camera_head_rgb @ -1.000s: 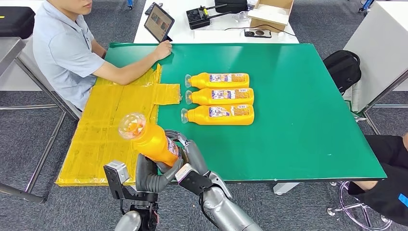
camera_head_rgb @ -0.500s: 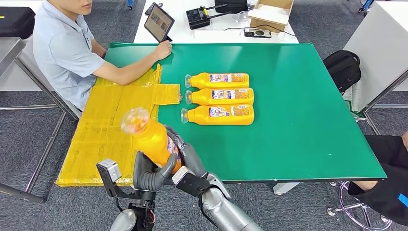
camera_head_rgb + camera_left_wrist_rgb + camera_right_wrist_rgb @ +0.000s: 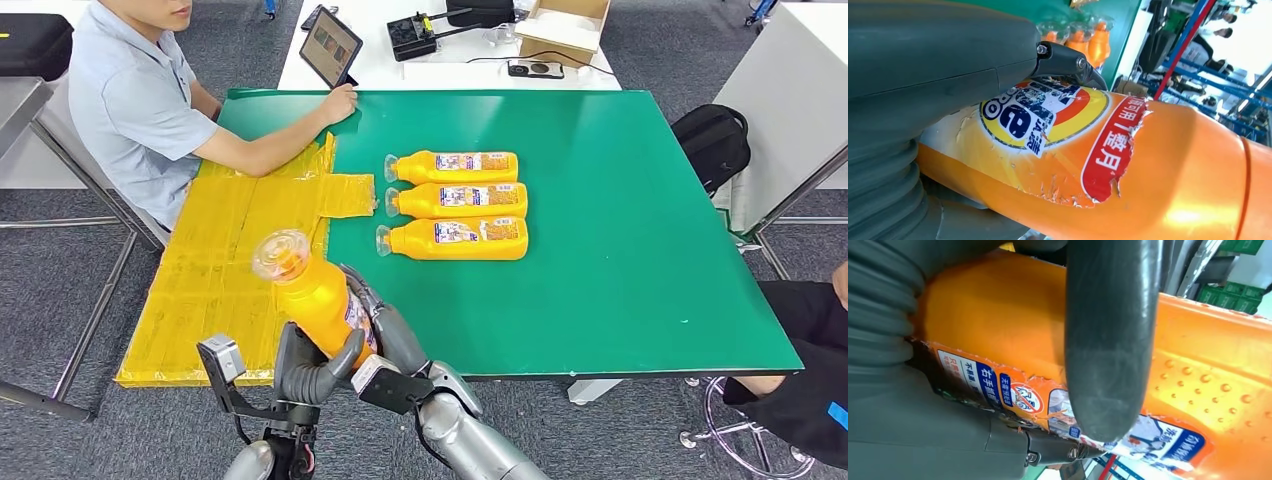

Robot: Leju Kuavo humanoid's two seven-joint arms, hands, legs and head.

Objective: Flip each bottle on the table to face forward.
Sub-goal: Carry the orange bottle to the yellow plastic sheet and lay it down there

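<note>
Left hand grips 1 orange detergent bottle (image 3: 318, 297) above bench (image 3: 620, 280) near-left edge, right hand (image 3: 385, 335) letting go. Long axis tilted, cap up-left. 3 bottles (image 3: 455, 205) lie ahead.

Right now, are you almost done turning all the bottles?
Hard to say. Three bottles lie in a tidy row on the green table, labels up, possibly done. A fourth bottle is held up by my left hand as my right hand lets go; it still needs setting down.

Left hand (image 3: 318, 368) and right hand (image 3: 385, 335) both raised at near table edge, left hand's fingers wrapped around bottle (image 3: 318, 295).
</note>
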